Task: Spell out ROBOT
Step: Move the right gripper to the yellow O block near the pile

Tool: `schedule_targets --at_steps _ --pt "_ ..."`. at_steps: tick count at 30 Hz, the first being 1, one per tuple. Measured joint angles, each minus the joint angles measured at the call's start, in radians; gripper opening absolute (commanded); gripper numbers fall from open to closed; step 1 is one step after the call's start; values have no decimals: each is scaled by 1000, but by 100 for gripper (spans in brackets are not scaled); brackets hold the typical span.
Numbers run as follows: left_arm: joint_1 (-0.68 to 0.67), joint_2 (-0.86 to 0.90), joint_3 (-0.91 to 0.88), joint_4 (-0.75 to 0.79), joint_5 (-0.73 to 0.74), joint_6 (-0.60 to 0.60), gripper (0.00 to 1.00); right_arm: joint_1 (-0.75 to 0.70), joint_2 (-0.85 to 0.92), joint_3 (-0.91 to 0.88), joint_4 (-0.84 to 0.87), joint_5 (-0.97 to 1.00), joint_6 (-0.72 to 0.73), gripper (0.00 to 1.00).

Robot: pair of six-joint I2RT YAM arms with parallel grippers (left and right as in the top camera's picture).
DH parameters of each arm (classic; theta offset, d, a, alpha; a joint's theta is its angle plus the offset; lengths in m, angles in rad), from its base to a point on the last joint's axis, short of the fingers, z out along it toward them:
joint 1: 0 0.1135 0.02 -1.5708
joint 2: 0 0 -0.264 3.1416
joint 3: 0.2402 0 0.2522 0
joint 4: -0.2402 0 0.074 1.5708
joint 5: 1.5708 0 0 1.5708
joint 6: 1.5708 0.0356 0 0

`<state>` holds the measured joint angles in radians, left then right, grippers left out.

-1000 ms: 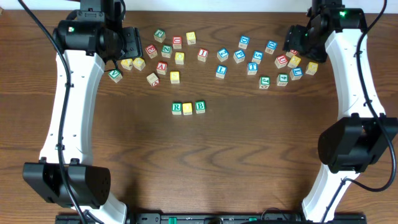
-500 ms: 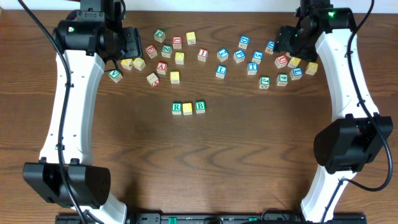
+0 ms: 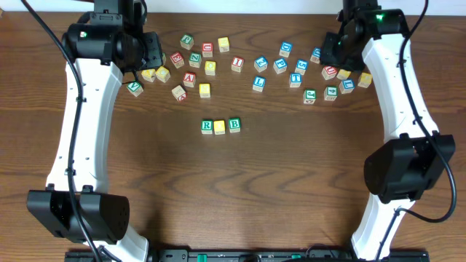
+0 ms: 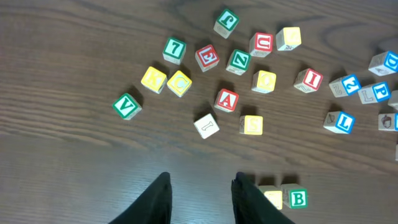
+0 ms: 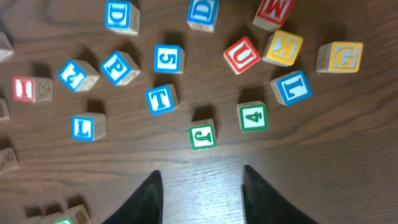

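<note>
A row of three blocks stands mid-table: green R (image 3: 207,126), a yellow block (image 3: 220,126) and green B (image 3: 234,124). The B (image 4: 298,198) and the yellow block (image 4: 272,199) also show in the left wrist view; the R is hidden behind a finger. A blue T block (image 3: 295,78) (image 5: 160,99) lies among the scattered blocks at the back right. My left gripper (image 3: 145,54) (image 4: 200,183) is open and empty above bare wood. My right gripper (image 3: 331,47) (image 5: 200,180) is open and empty, above the right cluster, just in front of a green J block (image 5: 203,135).
Many loose letter and number blocks lie across the back of the table, among them a red A (image 4: 226,99), a green V (image 4: 126,106), a yellow block (image 4: 264,81), a red U (image 5: 242,55) and a green 4 (image 5: 253,117).
My right arm has swung left, bringing its gripper over the right cluster of blocks. The left arm and all the blocks have not moved.
</note>
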<state>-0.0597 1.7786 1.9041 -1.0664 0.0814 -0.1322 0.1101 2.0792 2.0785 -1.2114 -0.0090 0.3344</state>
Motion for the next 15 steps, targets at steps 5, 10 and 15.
schedule_targets --at_steps 5,10,15 --pt "0 0 -31 2 1 -2 22 23 32 0 0 -14 -14 20" --pt "0 4 -49 0 3 -13 19 54 56 0 -1 -23 -27 7" --pt "0 5 -51 2 3 -48 15 92 59 0 -1 -27 -32 1"
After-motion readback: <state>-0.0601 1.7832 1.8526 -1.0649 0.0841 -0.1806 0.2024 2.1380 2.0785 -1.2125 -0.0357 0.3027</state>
